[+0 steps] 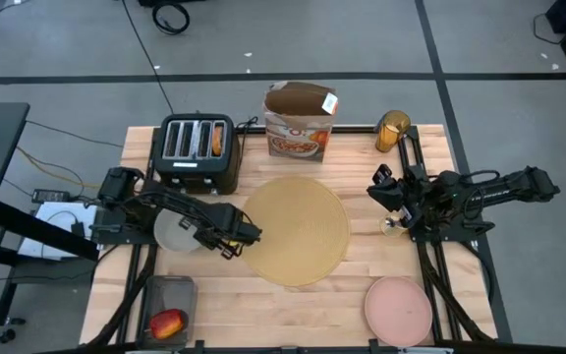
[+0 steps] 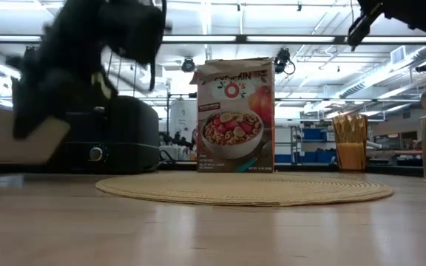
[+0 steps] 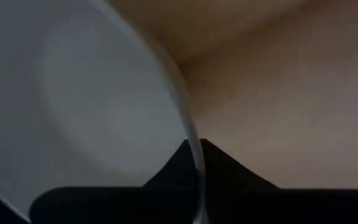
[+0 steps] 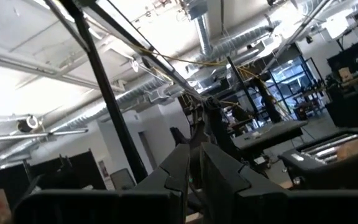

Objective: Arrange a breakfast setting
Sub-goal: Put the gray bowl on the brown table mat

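Observation:
My left gripper (image 1: 210,239) is shut on the grey bowl (image 1: 177,228), just left of the round tan placemat (image 1: 296,229). In the low view the bowl (image 2: 17,137) seems tilted and just off the table. My right gripper (image 1: 385,193) hovers at the table's right, its fingers (image 4: 178,167) close together and pointing left and slightly up, holding nothing I can see. A small clear glass stands below that arm. The pink plate (image 1: 398,310) is near right. The apple (image 1: 168,323) lies in a dark tray. The amber glass (image 1: 393,130) stands far right. Toasted bread (image 1: 217,141) sits in the toaster. My left gripper holds the bowl by its rim (image 3: 191,134) on the side toward the placemat. One finger (image 3: 169,174) is inside the bowl and one (image 3: 229,168) outside, coming from above. In the low view the bowl looks tilted and slightly raised.
A black toaster (image 1: 198,150) and a cereal box (image 1: 300,123) stand along the far edge behind the placemat. The dark tray (image 1: 170,307) is at the near left corner. Bare wood lies between the placemat and the near edge.

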Action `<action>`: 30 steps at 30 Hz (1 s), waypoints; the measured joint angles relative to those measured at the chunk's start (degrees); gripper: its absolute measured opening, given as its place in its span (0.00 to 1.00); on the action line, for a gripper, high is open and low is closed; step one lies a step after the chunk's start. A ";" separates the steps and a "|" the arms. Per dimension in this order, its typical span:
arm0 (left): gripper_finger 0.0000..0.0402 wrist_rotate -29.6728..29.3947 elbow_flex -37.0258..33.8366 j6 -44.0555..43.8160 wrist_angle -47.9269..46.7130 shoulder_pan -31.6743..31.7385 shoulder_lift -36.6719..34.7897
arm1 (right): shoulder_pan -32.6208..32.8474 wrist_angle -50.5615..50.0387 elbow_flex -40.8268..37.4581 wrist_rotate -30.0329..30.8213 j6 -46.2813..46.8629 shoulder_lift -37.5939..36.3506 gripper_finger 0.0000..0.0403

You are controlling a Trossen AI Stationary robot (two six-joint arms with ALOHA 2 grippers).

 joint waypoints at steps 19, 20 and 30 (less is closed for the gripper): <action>0.02 -16.76 19.19 64.59 7.34 -9.32 -4.57 | 0.45 -49.25 31.45 -0.81 -15.89 9.31 0.05; 0.02 -17.49 18.88 68.51 9.54 -8.75 -4.16 | 0.72 -52.92 33.88 -0.05 -16.34 10.55 0.04; 0.02 -18.09 18.59 92.04 19.73 -1.34 2.56 | 6.14 -82.36 50.54 8.38 -13.75 22.67 0.01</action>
